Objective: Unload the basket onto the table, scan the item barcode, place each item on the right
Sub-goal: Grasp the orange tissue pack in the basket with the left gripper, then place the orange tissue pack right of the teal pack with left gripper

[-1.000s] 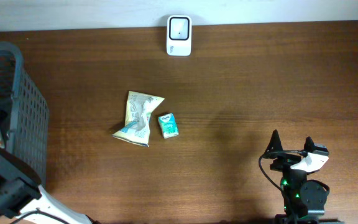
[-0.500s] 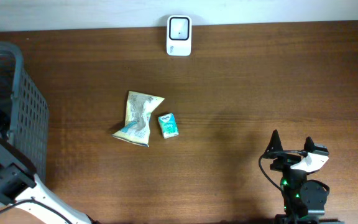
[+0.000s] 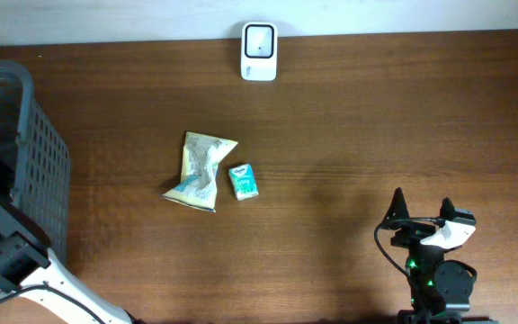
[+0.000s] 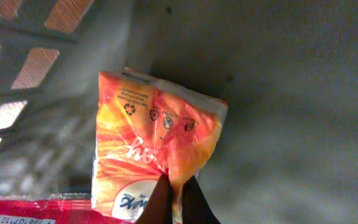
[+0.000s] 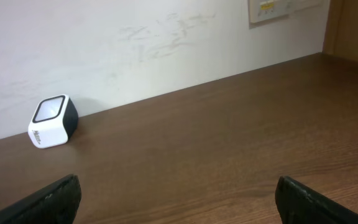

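Orange packet is what I've got right now: my left fingers are pinched fully together on its lower crinkled edge, down inside the grey basket at the left end of the counter. The packet lies against the basket's grey floor, printed side up with small recycling marks near the top edge, and I can't spot a barcode on the face that's showing. A red packet sits just under it at the bottom of my left wrist view, touching or overlapping, can't tell which. My right fingers are spread as wide as they go with nothing between them, parked near the front edge of the counter on the right, pointing toward the back wall. The white scanner stands at the back edge of the counter, well apart from both of my arms. Mid-counter there's a crumpled snack bag with a small teal carton just beside it on its right.
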{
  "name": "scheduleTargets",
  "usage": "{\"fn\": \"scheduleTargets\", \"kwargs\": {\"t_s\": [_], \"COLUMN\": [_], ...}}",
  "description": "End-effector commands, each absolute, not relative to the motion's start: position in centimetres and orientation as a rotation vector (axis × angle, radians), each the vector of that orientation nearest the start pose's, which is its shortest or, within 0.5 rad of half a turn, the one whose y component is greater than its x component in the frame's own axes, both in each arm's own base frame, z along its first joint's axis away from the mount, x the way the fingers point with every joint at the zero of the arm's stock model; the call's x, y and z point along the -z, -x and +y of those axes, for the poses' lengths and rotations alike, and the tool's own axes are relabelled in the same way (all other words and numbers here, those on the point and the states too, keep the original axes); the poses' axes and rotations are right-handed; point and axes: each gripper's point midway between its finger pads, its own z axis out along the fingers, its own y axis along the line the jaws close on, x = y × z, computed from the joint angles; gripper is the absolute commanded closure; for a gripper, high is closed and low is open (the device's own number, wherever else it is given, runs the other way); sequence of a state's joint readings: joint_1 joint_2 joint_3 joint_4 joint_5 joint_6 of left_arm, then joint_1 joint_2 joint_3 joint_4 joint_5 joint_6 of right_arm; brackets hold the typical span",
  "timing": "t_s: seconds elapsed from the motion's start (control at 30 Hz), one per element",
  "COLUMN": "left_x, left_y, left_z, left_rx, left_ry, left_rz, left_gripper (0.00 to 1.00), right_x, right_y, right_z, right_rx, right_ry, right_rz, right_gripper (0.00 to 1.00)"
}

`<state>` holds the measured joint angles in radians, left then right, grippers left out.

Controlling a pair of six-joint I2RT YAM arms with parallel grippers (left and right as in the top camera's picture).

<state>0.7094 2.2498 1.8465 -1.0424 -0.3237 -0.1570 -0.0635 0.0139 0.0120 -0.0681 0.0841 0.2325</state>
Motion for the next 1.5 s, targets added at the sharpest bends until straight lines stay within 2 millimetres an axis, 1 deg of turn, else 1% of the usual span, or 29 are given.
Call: {"fn": "scheduleTargets", "kwargs": {"t_s": [0.0, 0.07, 0.13, 0.17, 0.2, 0.23, 0.3, 0.33, 0.4, 0.43, 0.5, 0.53, 0.57, 0.6, 0.63, 0.67, 0.7, 0.77, 0.8, 0.83, 0.87, 0.93, 1.0, 1.2, 1.23, 1.3, 1.37, 1.47], "left_x": [-7.6, -10.9, -15.9, -18.1, -20.5, -23.6, -29.4, -31.6, -35.6, -37.6, -39.9, -40.3, -39.7, -38.9, -38.2, -36.7, -35.3, -31.6, -30.1, -27.7, -25.7, -22.8, -19.7, -14.2, -13.3, -11.2, -9.1, -6.8], "left_y": [-32.9, -34.0, -35.5, -35.8, -36.0, -36.0, -35.4, -35.1, -34.8, -34.7, -35.0, -35.4, -36.4, -36.8, -37.2, -37.7, -38.1, -38.9, -39.2, -39.6, -39.8, -40.1, -40.3, -40.5, -40.3, -39.8, -38.9, -37.9], "left_z": [33.5, 33.3, 32.5, 32.1, 31.6, 31.0, 29.5, 28.6, 26.0, 24.0, 19.8, 17.5, 13.6, 11.7, 10.2, 7.8, 5.8, 1.1, -0.7, -3.4, -5.6, -8.8, -12.6, -22.1, -23.3, -25.3, -26.6, -27.8], "left_rx": [-0.390, -0.338, -0.246, -0.217, -0.198, -0.183, -0.166, -0.153, -0.099, -0.055, 0.023, 0.050, 0.112, 0.145, 0.166, 0.190, 0.205, 0.238, 0.254, 0.282, 0.302, 0.327, 0.362, 0.427, 0.427, 0.415, 0.405, 0.386], "left_ry": [1.292, 1.256, 1.189, 1.170, 1.145, 1.105, 1.063, 1.043, 0.954, 0.888, 0.766, 0.711, 0.623, 0.582, 0.551, 0.498, 0.452, 0.328, 0.277, 0.201, 0.136, 0.041, -0.055, -0.318, -0.351, -0.397, -0.400, -0.451], "left_rz": [2.700, 2.621, 2.504, 2.450, 2.397, 2.330, 2.191, 2.140, 2.065, 2.037, 2.025, 2.043, 2.109, 2.153, 2.189, 2.253, 2.305, 2.418, 2.458, 2.507, 2.542, 2.583, 2.609, 2.617, 2.622, 2.646, 2.694, 2.741], "left_gripper": [1.00, 1.00, 1.00, 1.00, 1.00, 1.00, 1.00, 1.00, 1.00, 1.00, 1.00, 1.00, 1.00, 1.00, 1.00, 1.00, 1.00, 1.00, 1.00, 1.00, 1.00, 1.00, 1.00, 1.00, 1.00, 1.00, 1.00, 1.00], "right_x": [-15.7, -15.7, -15.7, -15.7, -15.7, -15.7, -15.7, -15.7, -15.7, -15.7, -15.7, -15.7, -15.7, -15.7, -15.7, -15.7, -15.7, -15.7, -15.7, -15.7, -15.7, -15.7, -15.7, -15.7, -15.7, -15.7, -15.7, -15.7], "right_y": [-24.4, -24.4, -24.4, -24.4, -24.4, -24.4, -24.4, -24.4, -24.4, -24.4, -24.4, -24.4, -24.4, -24.4, -24.4, -24.4, -24.4, -24.4, -24.4, -24.4, -24.4, -24.4, -24.4, -24.4, -24.4, -24.4, -24.4, -24.4], "right_z": [-2.9, -2.9, -2.9, -2.9, -2.9, -2.9, -2.9, -2.9, -2.9, -2.9, -2.9, -2.9, -2.9, -2.9, -2.9, -2.9, -2.9, -2.9, -2.9, -2.9, -2.9, -2.9, -2.9, -2.9, -2.9, -2.9, -2.9, -2.9], "right_rx": [-0.062, -0.062, -0.062, -0.062, -0.062, -0.062, -0.062, -0.062, -0.062, -0.061, -0.062, -0.062, -0.062, -0.062, -0.062, -0.062, -0.062, -0.062, -0.062, -0.062, -0.062, -0.062, -0.062, -0.062, -0.062, -0.062, -0.062, -0.061], "right_ry": [-0.298, -0.298, -0.298, -0.298, -0.298, -0.298, -0.298, -0.298, -0.298, -0.297, -0.298, -0.298, -0.298, -0.298, -0.298, -0.298, -0.298, -0.298, -0.298, -0.298, -0.298, -0.298, -0.298, -0.298, -0.298, -0.298, -0.298, -0.298], "right_rz": [1.619, 1.619, 1.619, 1.619, 1.619, 1.619, 1.619, 1.619, 1.619, 1.619, 1.619, 1.619, 1.619, 1.619, 1.619, 1.619, 1.619, 1.619, 1.619, 1.619, 1.619, 1.619, 1.619, 1.619, 1.619, 1.619, 1.619, 1.619], "right_gripper": [0.01, 0.01, 0.01, 0.01, 0.01, 0.01, 0.01, 0.01, 0.01, 0.01, 0.01, 0.01, 0.01, 0.01, 0.01, 0.01, 0.01, 0.01, 0.01, 0.01, 0.01, 0.01, 0.01, 0.01, 0.01, 0.01, 0.01, 0.01]}}
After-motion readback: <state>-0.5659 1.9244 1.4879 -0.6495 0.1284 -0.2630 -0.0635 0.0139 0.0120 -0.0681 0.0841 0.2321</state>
